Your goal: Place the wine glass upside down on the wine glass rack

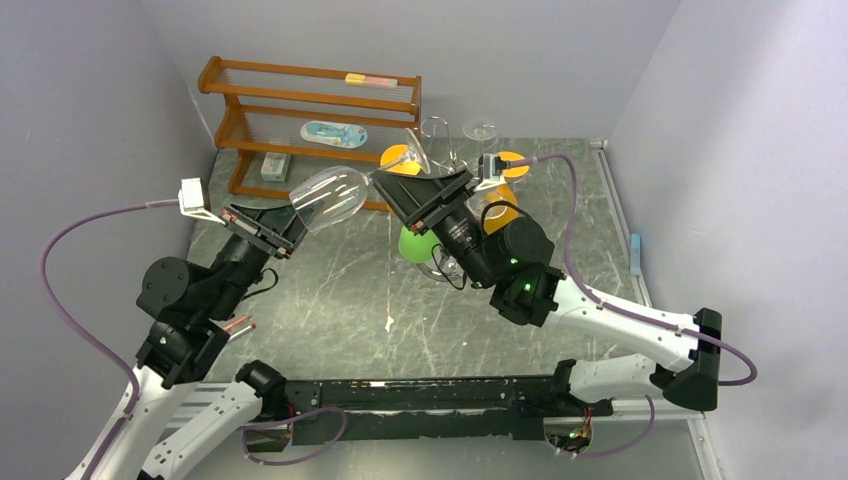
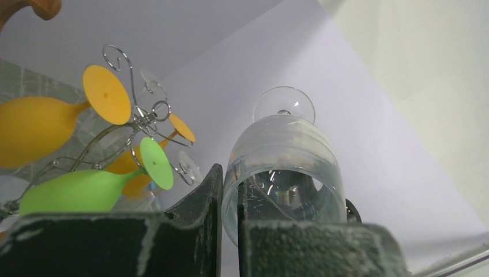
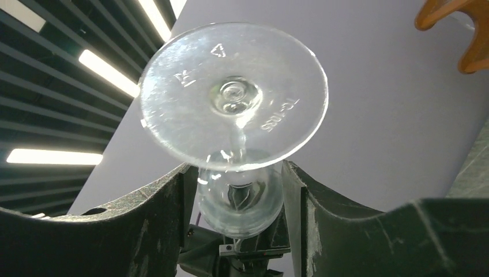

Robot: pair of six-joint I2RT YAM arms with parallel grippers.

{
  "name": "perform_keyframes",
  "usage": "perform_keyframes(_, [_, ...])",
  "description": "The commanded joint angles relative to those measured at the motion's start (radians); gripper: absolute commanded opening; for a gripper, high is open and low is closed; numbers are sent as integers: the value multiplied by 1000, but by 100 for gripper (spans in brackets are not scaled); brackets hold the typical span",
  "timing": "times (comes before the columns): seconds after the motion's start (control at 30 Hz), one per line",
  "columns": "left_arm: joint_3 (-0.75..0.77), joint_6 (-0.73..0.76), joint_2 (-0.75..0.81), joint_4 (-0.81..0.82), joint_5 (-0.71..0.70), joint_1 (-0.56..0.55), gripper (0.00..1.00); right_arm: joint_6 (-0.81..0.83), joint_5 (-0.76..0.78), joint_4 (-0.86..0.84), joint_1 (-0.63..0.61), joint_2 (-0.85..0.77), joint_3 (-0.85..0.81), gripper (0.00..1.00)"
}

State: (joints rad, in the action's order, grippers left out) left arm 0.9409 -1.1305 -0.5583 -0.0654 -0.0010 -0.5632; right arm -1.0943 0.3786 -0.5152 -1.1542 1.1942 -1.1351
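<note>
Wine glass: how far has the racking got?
Done: the wine glass is lifted, its rim pinched by the left gripper. In hand: the right gripper flanks its stem, open. Left: inverting it onto the wine glass rack.

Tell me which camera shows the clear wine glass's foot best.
Right wrist. The wine glass points its foot straight at that camera, large and face-on, moulded marks visible. Left wrist shows the foot small, beyond the bowl. Top external shows the foot only as a thin edge-on sliver.
</note>
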Motion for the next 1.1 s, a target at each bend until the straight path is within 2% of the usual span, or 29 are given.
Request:
perform_keyframes(0.0, [-5,-31,-13,112,79,6,5,2,54,-8,-8,17,-33,57])
perform_keyframes(0.4, [-29,-55,-27,153,161,6,5,36,51,-66,-9,30,-52,30])
perform_keyframes(0.47, [-38,-61,-23,157,173,6,5,45,48,-79,-9,32,-50,21])
perform_keyframes(0.53, [-40,-60,-15,144,178,6,8,54,47,-84,-9,29,-48,5])
perform_keyframes(0.57, [-40,-56,-11,134,178,6,12,57,48,-83,-9,26,-46,0])
perform_keyframes(0.63, [-40,-39,5,101,168,6,22,75,48,-91,-9,19,-39,0])
perform_keyframes(0.8, [-29,19,72,-94,71,6,71,155,58,-108,-9,-27,3,0])
perform_keyframes(0.87, [-14,78,103,-211,34,5,84,205,61,-102,-9,-49,19,0])
perform_keyframes(0.93, [15,129,118,-351,4,5,90,257,62,-83,-9,-76,34,0])
perform_keyframes(1.07, [68,211,159,-532,-57,6,94,377,36,-47,-7,-132,68,0])
